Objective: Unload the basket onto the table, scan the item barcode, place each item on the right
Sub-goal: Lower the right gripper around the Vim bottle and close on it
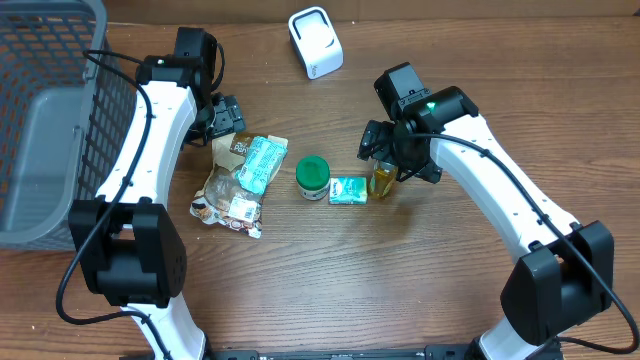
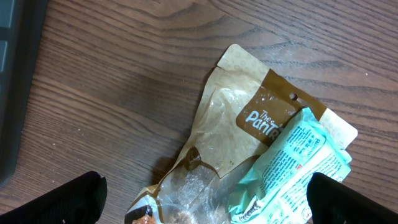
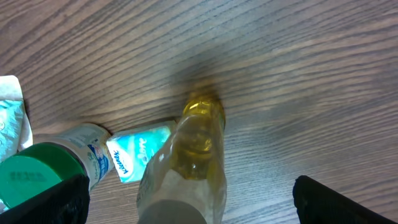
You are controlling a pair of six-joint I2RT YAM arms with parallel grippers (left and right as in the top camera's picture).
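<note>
Several items lie mid-table: a brown and clear snack bag (image 1: 228,185), a teal packet (image 1: 262,162) lying on it, a green-lidded jar (image 1: 313,178), a Kleenex pack (image 1: 348,190) and a bottle of yellow liquid (image 1: 384,178). The white scanner (image 1: 315,42) stands at the back. My left gripper (image 1: 225,118) hovers open over the top of the snack bag (image 2: 230,130) and teal packet (image 2: 298,168). My right gripper (image 1: 390,150) is open above the upright bottle (image 3: 193,155), whose cap sits between the spread fingers (image 3: 342,202). No barcode shows clearly.
A grey wire basket (image 1: 50,120) fills the far left. In the right wrist view the jar (image 3: 37,174) and Kleenex pack (image 3: 140,155) sit close to the left of the bottle. Bare wood lies right of the bottle and along the front.
</note>
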